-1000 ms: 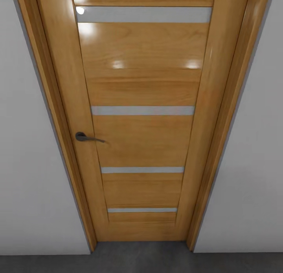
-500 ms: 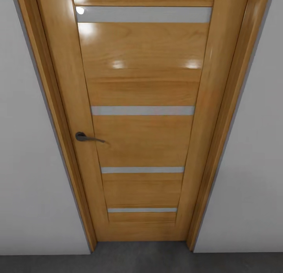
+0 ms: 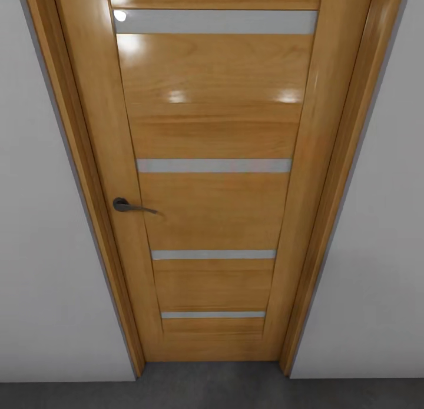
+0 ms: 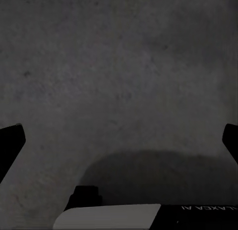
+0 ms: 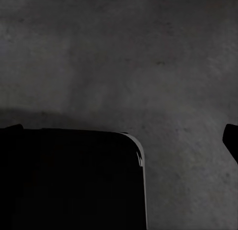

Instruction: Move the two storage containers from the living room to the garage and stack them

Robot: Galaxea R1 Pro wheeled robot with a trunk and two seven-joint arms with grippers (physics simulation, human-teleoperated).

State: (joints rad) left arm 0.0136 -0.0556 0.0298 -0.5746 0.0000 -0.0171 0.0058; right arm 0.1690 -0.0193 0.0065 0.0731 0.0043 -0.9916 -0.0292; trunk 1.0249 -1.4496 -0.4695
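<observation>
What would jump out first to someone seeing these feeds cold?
A closed wood-panelled door with pale horizontal strips stands dead ahead in the head view, its dark lever handle on the left edge, pale grey walls either side. Both wrist views look down on dark speckled concrete floor, with the left gripper and right gripper spread wide and empty.

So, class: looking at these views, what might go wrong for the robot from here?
1. The wood-panelled door looks shut right ahead; driving on would likely hit it.
2. Its handle must be worked first, and a poor grasp could slip.
3. Both grippers, left gripper and right gripper, hang open over the concrete floor, holding nothing.
</observation>
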